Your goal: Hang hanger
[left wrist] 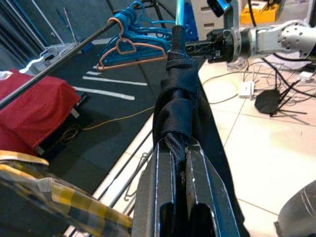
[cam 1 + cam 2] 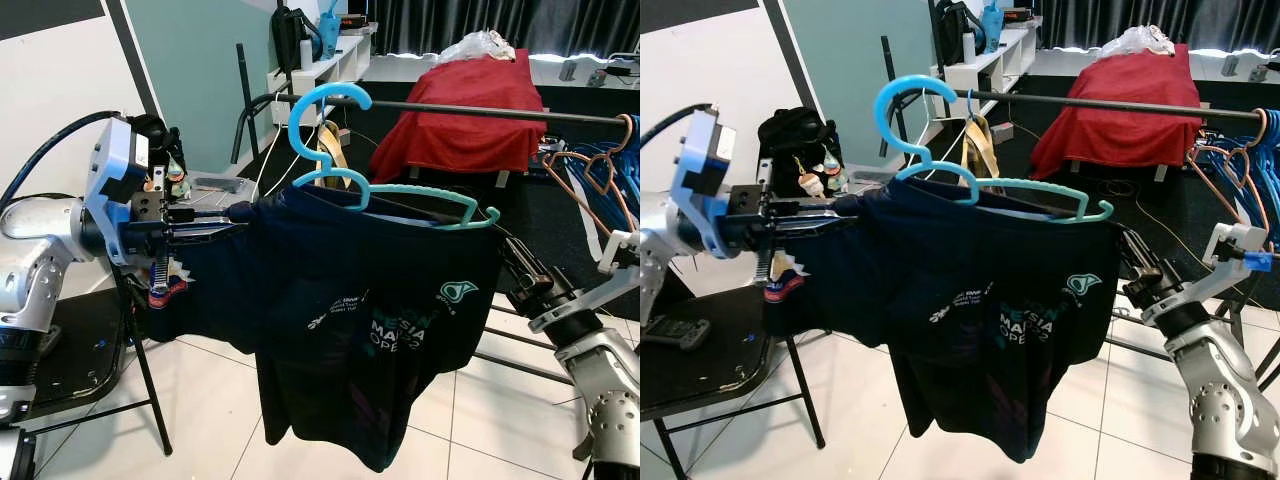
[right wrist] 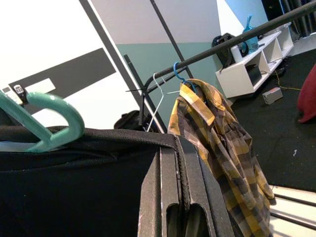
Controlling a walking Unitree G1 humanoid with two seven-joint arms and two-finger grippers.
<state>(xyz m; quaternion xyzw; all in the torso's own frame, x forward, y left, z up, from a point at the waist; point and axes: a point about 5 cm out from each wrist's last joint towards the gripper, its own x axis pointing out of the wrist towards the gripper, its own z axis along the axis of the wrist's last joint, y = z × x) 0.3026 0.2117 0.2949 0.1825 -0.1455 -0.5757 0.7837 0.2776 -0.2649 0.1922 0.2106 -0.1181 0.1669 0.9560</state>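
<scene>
Left tool [image 2: 215, 222]: the two black fingers are clamped on a bunched shoulder of the dark T-shirt [image 2: 370, 330], level and pointing toward the right tool; the left wrist view shows the cloth rolled tight between the fingers.

Turquoise hanger [image 2: 385, 190]: plastic, only its left arm inside the T-shirt, spanning between the two tools; its hook [image 2: 318, 118] rises above and just beyond the left tool's tip, near the black clothes rail [image 2: 450, 108] but seemingly not yet over it. Judged light, rigid and smooth, so liable to slide inside the cloth; the far arm tip curls up free at the right tool's side.

T-shirt: soft, limp, hangs slack below both tools, pale printing on the chest. Judged light but floppy; it will sag and swing, and gives no firm handle. Hold is best kept at the shoulder ends, leaving the hook clear.

Rail: beyond and above both tools; carries a plaid shirt [image 3: 217, 143] toward the left tool's side and a cluster of spare hangers [image 2: 600, 170] past the right tool; a red cloth lies separately behind.

Right tool [image 3: 177, 197]: fingers closed together on the T-shirt's other shoulder, just under the hanger's upturned tip.
</scene>
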